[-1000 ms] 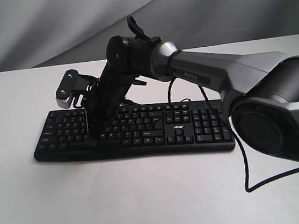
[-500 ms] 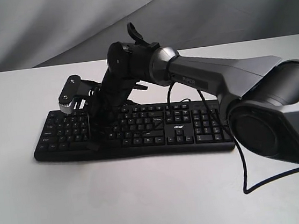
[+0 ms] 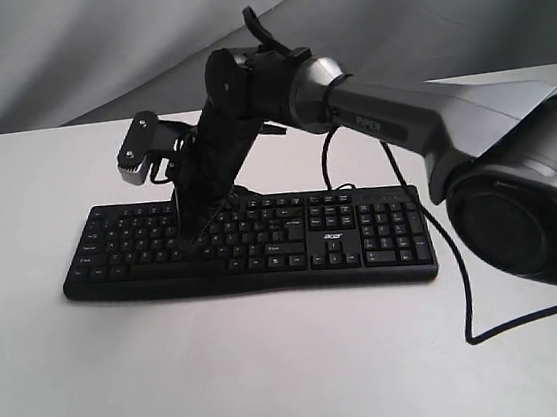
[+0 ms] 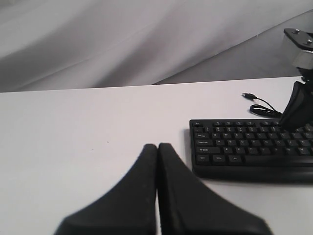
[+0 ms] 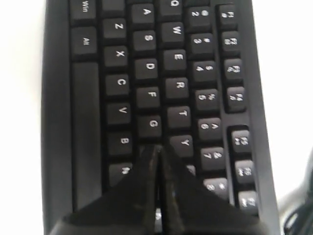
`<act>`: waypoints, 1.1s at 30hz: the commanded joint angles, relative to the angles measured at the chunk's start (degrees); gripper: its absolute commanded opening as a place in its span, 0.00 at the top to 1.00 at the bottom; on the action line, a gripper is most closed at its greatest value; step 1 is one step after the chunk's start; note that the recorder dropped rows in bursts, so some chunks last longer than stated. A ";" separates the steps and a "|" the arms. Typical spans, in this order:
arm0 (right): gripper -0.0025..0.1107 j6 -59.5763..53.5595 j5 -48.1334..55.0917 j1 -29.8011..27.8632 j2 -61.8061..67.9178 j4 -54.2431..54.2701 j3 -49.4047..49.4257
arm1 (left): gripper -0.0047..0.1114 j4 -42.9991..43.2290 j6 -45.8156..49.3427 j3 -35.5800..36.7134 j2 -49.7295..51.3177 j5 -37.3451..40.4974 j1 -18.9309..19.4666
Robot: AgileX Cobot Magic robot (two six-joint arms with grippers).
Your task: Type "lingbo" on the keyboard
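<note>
right hand (image 5: 157,148): two fingers pressed together into one narrow point, holding nothing; judged so set because a single tip can strike one key without catching its neighbours. angled down over the letter block, tip just past the g key, near h; whether it touches a key cannot be told

left hand (image 4: 157,147): fingers likewise pressed together, empty, well above the bare surface (image 4: 73,147), well apart from the keyboard's end; judged parked clear to leave the typing arm room

keyboard (image 3: 362,234): long, flat, black, full-size with number pad, white legends, small white logo; lies flat near the middle of the white surface. thin black usb cable (image 4: 261,103) trails behind it, plug end lying on the surface
</note>
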 commanded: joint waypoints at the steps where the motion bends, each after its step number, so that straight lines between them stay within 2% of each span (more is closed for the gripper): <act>1: 0.98 2.04 1.81 -1.70 -1.43 -2.50 -0.10 | 0.96 -0.21 -0.12 0.28 -0.21 -0.41 0.06; 14: 0.98 3.92 4.30 -3.25 -1.15 -2.78 0.00 | 0.96 -0.21 -0.12 0.28 -0.21 -0.41 0.06; 33: 0.98 2.71 0.08 -3.96 -0.86 -1.46 3.32 | 0.96 -0.21 -0.12 0.28 -0.21 -0.41 0.06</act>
